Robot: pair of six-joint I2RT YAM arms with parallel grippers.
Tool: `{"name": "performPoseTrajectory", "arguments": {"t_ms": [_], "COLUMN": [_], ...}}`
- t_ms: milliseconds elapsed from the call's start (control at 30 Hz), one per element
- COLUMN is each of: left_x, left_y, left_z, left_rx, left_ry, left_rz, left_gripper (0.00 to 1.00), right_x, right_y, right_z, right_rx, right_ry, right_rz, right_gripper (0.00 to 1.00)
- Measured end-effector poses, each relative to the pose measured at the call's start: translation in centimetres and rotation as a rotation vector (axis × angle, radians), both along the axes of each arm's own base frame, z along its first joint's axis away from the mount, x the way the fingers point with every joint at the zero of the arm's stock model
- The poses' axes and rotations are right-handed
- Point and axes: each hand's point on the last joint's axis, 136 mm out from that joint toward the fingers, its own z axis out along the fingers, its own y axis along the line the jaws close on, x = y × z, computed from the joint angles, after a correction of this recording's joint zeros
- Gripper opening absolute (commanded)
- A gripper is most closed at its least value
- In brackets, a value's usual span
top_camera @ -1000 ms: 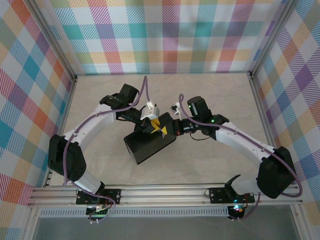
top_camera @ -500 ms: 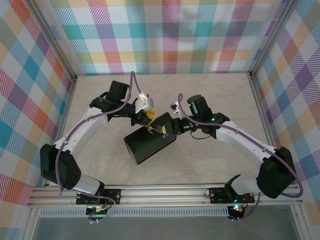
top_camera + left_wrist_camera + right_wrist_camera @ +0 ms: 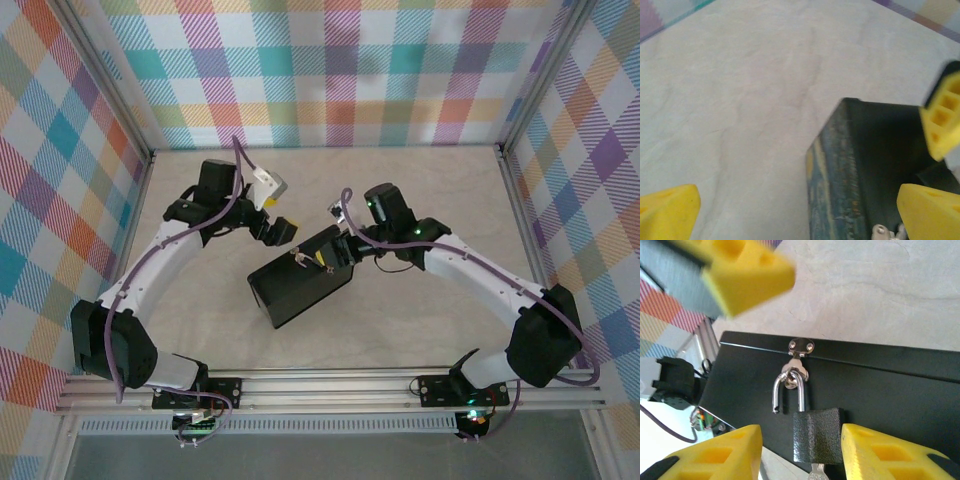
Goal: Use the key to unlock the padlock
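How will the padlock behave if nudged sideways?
Probably pivots, not slides: the padlock is tethered by its shackle through the hasp on the box. Looks metal, so likely rigid and heavy for its size. One shackle end is free, so it might unhook.

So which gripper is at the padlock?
The right gripper: the padlock hangs between its yellow fingers; the left gripper hovers beside the box.
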Motion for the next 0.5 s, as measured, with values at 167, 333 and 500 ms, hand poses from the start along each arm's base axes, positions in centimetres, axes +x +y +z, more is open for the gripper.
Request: {"name": "performPoseTrajectory", "arguments": {"t_ms": [167, 333, 500], "left_x": [1.9, 4.6, 5.8], "left_y": [1.7, 3.0, 5.3], "left_z": [1.0, 4.2, 4.7], "left_rx": [0.008, -0.009, -0.027], "left_ry": [0.03, 0.037, 0.073], "left_rz": [0.169, 0.309, 0.428], "left_gripper": [1.0, 1.0, 1.0], "right_x": [-0.2, -0.4, 0.0], "right_y": [0.2, 0.6, 1.1], "right_z": [-0.9, -1.6, -2.0], "right_rx": [-0.075, -0.141, -0.209], "right_ry": [-0.084, -0.175, -0.284], "right_rz": [0.014, 0.033, 0.056], "right_gripper": [0.55, 0.54, 0.49]}}
